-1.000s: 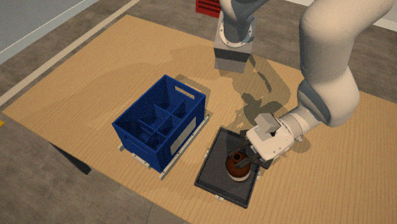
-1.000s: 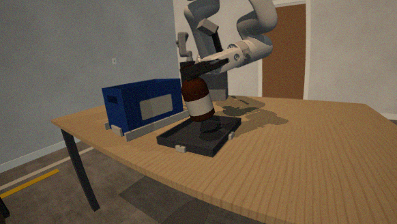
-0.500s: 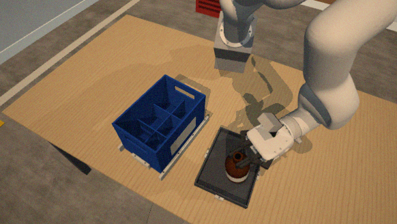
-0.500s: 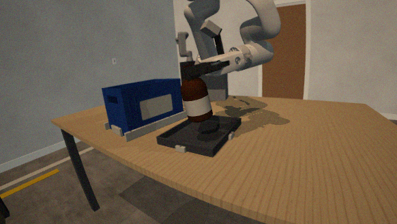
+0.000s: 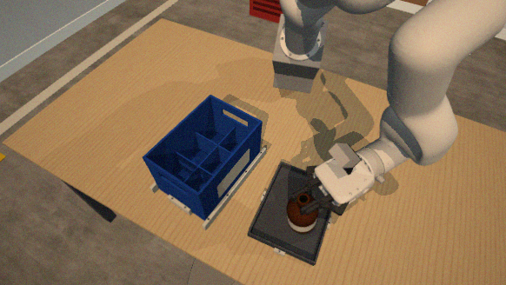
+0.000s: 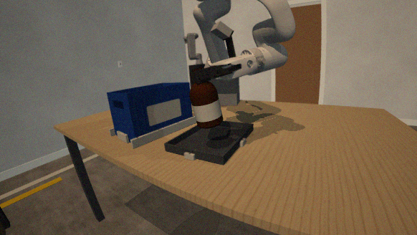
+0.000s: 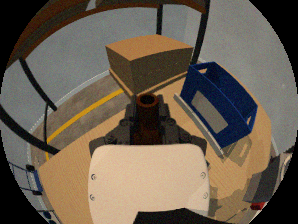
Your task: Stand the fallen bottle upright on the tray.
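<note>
Brown and glossy, the bottle (image 5: 299, 215) (image 6: 207, 104) (image 7: 148, 120) was hanging by its neck from my gripper (image 5: 309, 201) (image 6: 198, 74) (image 7: 147, 102), its fingers pinching it from both sides. The exterior view gave me what the top one could not: the base was off the tray (image 5: 278, 217) (image 6: 196, 155), above its floor, and the body leaned slightly, with a pale label round its lower part. From the top I saw instead the dividers inside the blue crate (image 5: 174, 184) (image 6: 122, 107) (image 7: 220, 100), hidden from the exterior, where only its outer walls and a pale panel showed. The wrist view looked onto the bottle's open mouth, between the fingers; the label and the tray were out of sight there. Relative to the gripper, the bottle's body hung below the fingers, over the tray. The crate stood beside the tray on the table (image 5: 130, 87) (image 6: 304, 161) (image 7: 70, 185), apart from it.

Brown bottle (image 6: 207, 104) (image 7: 148, 120) now less tilted, nearer upright, gripper (image 5: 306, 201) (image 6: 198, 74) (image 7: 147, 102) turned closer to level.
</note>
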`<state>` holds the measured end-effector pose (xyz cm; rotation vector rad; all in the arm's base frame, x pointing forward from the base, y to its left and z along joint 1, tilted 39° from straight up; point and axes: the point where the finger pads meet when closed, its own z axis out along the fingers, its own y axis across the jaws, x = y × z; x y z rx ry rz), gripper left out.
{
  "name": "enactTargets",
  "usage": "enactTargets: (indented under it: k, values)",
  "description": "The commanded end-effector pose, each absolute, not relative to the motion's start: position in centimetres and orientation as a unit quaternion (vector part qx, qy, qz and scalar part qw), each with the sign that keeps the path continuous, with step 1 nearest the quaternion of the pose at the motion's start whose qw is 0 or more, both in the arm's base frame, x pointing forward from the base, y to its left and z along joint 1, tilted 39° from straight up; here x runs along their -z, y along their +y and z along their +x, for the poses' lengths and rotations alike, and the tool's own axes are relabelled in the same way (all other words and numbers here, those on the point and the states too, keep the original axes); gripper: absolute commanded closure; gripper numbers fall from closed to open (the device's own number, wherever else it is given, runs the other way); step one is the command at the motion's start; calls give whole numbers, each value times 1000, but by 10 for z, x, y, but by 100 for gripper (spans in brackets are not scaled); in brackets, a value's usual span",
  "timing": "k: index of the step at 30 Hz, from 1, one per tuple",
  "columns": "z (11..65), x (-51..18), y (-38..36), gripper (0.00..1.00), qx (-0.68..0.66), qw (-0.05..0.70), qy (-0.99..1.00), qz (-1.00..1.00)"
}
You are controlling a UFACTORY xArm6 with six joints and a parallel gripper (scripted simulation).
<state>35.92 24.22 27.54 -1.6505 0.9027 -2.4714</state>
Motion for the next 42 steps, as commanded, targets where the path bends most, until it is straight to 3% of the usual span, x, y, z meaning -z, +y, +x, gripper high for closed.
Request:
enactTargets:
  k: [1, 42]
  values:
    - [359, -276, 243, 100, 796, 19, 291, -531]
    - [359, -276, 243, 100, 835, -4, 292, -467]
